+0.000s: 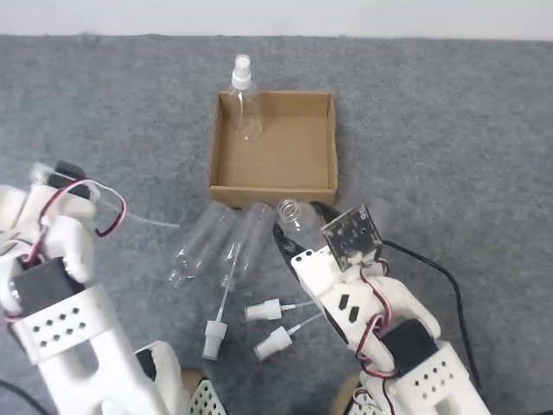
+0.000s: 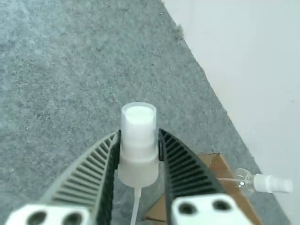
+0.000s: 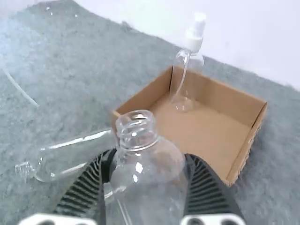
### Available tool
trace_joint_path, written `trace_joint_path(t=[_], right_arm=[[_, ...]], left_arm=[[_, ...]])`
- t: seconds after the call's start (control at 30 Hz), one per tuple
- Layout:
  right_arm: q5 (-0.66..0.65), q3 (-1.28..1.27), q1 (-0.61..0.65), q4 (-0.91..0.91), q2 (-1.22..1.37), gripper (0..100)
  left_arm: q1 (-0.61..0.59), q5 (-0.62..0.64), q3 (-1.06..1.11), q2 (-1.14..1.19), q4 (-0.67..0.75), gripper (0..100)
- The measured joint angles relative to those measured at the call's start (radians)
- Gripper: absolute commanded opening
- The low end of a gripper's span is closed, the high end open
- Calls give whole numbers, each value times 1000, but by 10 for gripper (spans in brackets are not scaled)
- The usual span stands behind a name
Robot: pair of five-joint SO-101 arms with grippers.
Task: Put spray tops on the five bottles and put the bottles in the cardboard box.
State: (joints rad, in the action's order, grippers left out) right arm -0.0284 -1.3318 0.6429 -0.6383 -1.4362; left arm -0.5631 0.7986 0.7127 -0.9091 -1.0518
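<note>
The left tool (image 2: 138,135) is closed on a white spray top (image 2: 138,157). Its ribbed fingers (image 2: 101,164) press the cap from both sides, and the thin dip tube runs back between them toward the wrist. The right tool (image 3: 146,161) is clamped round the shoulder of a clear bottle (image 3: 140,140), whose open neck points away from the wrist.

Just past that tool's tips stands the cardboard box (image 3: 243,150), with one capped bottle (image 3: 185,65) leaning on its far wall. The right wrist view catches one bare bottle lying beside its tool. The high view shows two bare bottles (image 1: 200,240) there on the grey bench (image 1: 449,130), on the side toward the left arm. It also shows three loose spray tops (image 1: 264,309) behind the right tool's tips, nearer the arm bases.
</note>
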Motion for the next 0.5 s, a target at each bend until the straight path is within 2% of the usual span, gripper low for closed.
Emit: trace_joint_path(t=[0.17, 0.5], right_arm=[[0, -9, 0, 12, -49, 38], [0, -32, 0, 20, -63, 38]], left_arm=[[0, 46, -2, 0, 12, 13], [0, 57, -97, 0, 12, 13]])
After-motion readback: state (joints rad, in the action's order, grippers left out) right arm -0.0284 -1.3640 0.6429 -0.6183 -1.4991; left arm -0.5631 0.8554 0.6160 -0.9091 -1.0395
